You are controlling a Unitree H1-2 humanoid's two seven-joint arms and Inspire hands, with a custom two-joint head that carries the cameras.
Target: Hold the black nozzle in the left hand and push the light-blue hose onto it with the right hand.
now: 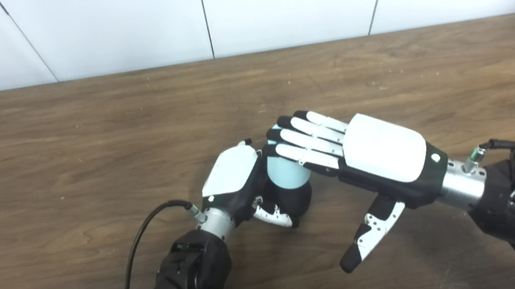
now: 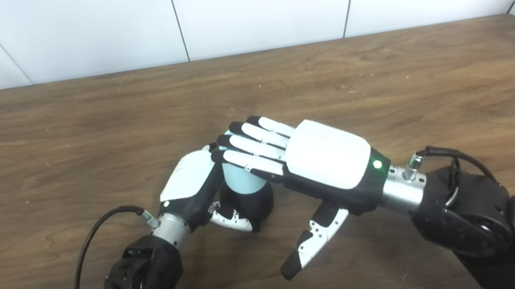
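Nozzle, left eye view: black nozzle (image 1: 295,198) stands near the middle of the tabletop (image 1: 91,134), its rounded black base below the light-blue hose (image 1: 285,173).
Left robot hand, left eye view: left robot hand (image 1: 237,180) is wrapped around the black base, thumb curled across the front; I read it as closed on the nozzle.
Hose, left eye view: pale blue cylinder sits upright on top of the black part; I cannot tell how deep it is seated.
Right robot hand, right eye view: right robot hand (image 2: 308,160) lies flat, fingers (image 2: 250,147) extended over the top of the hose, thumb hanging free below; it grips nothing, and whether the palm side touches the hose is hidden.
Step in hand, right eye view: I judge this as the pushing stage, hose already on the nozzle.
Next move: I would press straight down along the hose axis while the left grip braces the base against tipping.
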